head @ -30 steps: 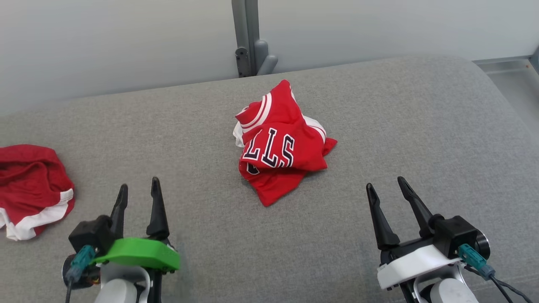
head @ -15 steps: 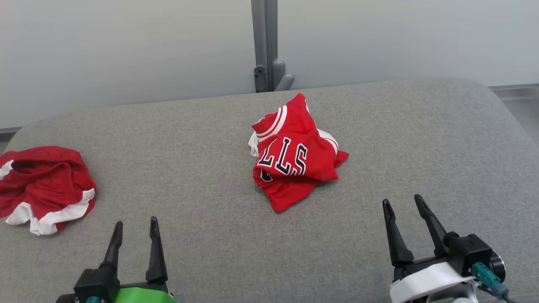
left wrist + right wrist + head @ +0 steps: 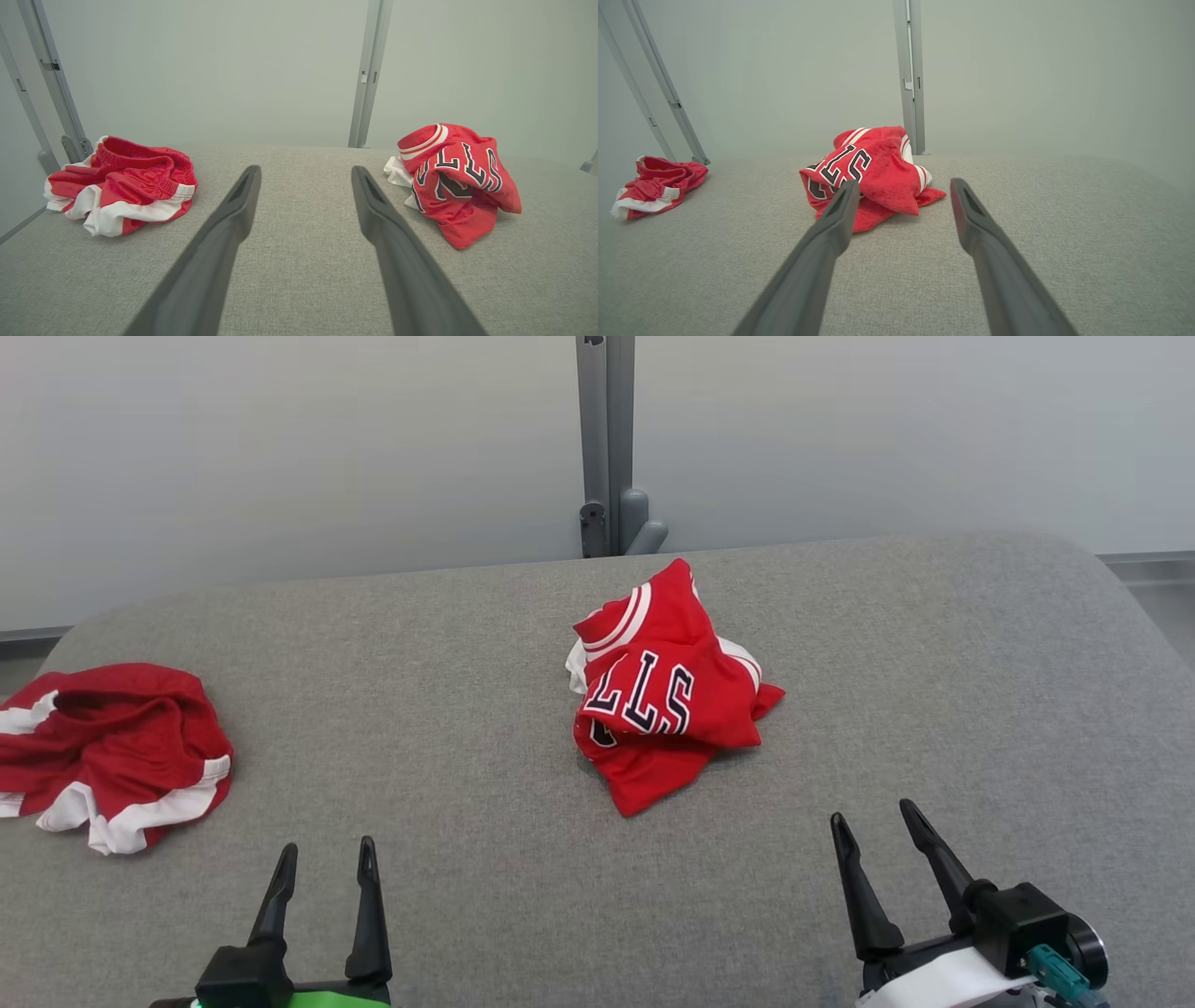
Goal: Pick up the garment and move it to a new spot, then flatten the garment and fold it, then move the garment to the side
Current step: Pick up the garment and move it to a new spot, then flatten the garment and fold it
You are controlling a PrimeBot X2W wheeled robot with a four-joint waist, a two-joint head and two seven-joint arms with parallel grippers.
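The garment [image 3: 667, 709] is a crumpled red jersey with white trim and dark lettering, lying in a heap near the middle of the grey padded surface [image 3: 448, 644]. It lies to the right in the left wrist view [image 3: 460, 186] and just ahead of the fingers in the right wrist view [image 3: 878, 172]. My left gripper [image 3: 328, 845] [image 3: 306, 168] is open and empty at the lower left, well short of the garment. My right gripper [image 3: 873, 811] [image 3: 905, 182] is open and empty at the lower right, also apart from it.
Crumpled red shorts with white bands [image 3: 112, 747] [image 3: 121, 186] [image 3: 656, 184] lie at the far left of the surface. A pale wall with a grey metal post [image 3: 605, 439] stands behind the far edge. The surface's right corner is rounded.
The head camera has shifted, so the whole picture sits lower and further right, with more of the wall and shorts showing. Both grippers stay open. The garment has not moved on the surface.
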